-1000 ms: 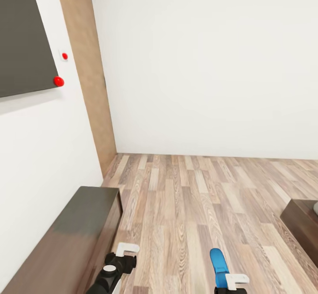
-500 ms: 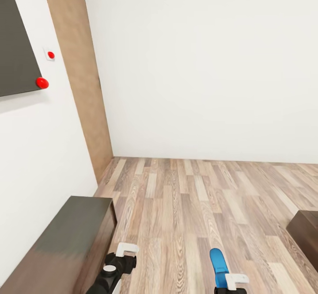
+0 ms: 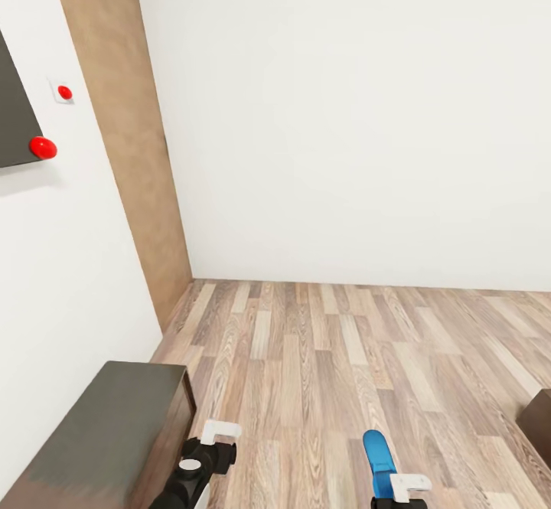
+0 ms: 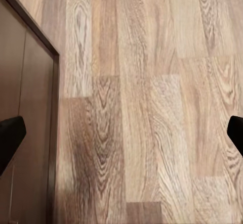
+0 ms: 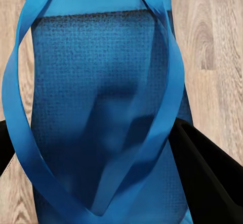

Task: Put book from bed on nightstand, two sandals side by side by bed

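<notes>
Head view: white walls, plank floor, tan vertical panel upper left, dark board with red knobs at left edge. Dark-wood bench at lower left. Dark furniture corner at right edge, lower part.

Right gripper at bottom, right of centre, closed on a blue sandal that sticks out forward above the floor. Right wrist view: sandal up close, straps between the dark fingers.

Left gripper at bottom, left of centre, spread wide, holding nothing; left wrist view has floor between the fingertips, bench edge beside.
</notes>
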You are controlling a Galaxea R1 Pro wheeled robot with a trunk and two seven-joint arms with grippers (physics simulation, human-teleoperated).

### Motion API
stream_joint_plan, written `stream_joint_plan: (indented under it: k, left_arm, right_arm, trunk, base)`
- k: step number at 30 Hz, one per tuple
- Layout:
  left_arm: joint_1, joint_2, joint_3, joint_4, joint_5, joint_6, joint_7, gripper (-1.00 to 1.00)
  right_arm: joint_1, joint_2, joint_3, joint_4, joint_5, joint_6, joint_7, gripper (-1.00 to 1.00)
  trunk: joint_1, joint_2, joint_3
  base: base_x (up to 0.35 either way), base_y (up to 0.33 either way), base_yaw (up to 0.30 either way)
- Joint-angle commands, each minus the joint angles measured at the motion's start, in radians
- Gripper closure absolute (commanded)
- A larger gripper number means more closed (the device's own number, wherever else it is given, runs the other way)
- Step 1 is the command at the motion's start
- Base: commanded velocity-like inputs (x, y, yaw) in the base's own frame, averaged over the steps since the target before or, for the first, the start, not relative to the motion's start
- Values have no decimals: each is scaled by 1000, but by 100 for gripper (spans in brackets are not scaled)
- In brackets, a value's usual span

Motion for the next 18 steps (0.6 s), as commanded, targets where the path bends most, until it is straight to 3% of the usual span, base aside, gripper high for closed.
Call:
stream_joint_plan:
  k: [1, 18]
  left_arm:
    - [0, 0, -3, -1, 2, 5, 6, -100]
    - [0, 0, -4, 2, 2, 5, 6, -100]
  right_arm:
    - [-1, 0, 2, 1, -1, -3, -4, 100]
    - [-1, -1, 2, 2, -2, -3, -4, 100]
  trunk:
    - [1, 0, -1]
    - [1, 0, -1]
  base:
    - [329, 0, 0]
    - [329, 0, 0]
